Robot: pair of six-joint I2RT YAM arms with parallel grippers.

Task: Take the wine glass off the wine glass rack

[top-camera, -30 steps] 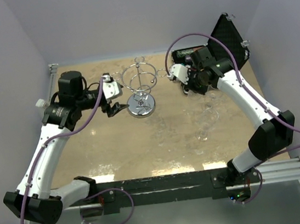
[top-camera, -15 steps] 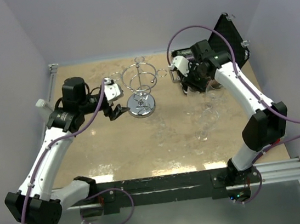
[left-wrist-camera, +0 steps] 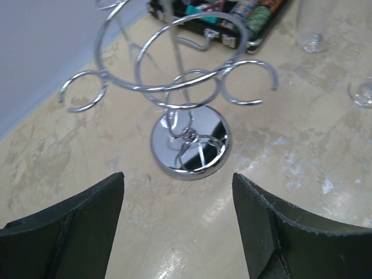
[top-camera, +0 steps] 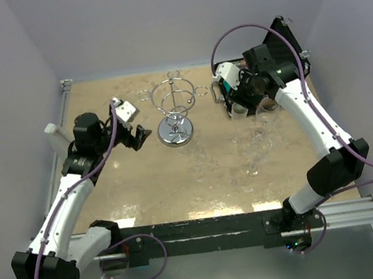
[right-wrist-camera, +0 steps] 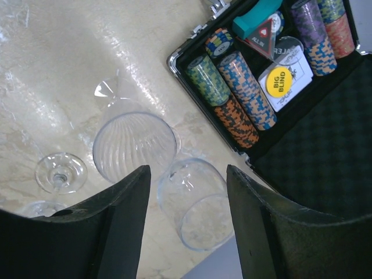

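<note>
The wine glass rack [top-camera: 173,100] is a chrome wire stand on a round mirror base [left-wrist-camera: 190,142], at the back middle of the table. The loops that show carry nothing. My left gripper [top-camera: 138,136] is open just left of the base, its fingers [left-wrist-camera: 75,226] wide apart over bare table. In the right wrist view a clear wine glass [right-wrist-camera: 195,200] stands on the table between the fingers [right-wrist-camera: 116,226] of my open right gripper [top-camera: 235,105]. A ribbed glass [right-wrist-camera: 135,145] stands close beside it.
An open black case [right-wrist-camera: 279,75] of poker chips lies right behind the glasses, its lid [top-camera: 284,47] raised at the back right. More glasses [top-camera: 257,151] stand right of centre. Purple walls close in the left, back and right.
My right gripper has gone from shut to open, letting go of the clear glass by the case. The left arm has drawn back a little from the rack's base.
</note>
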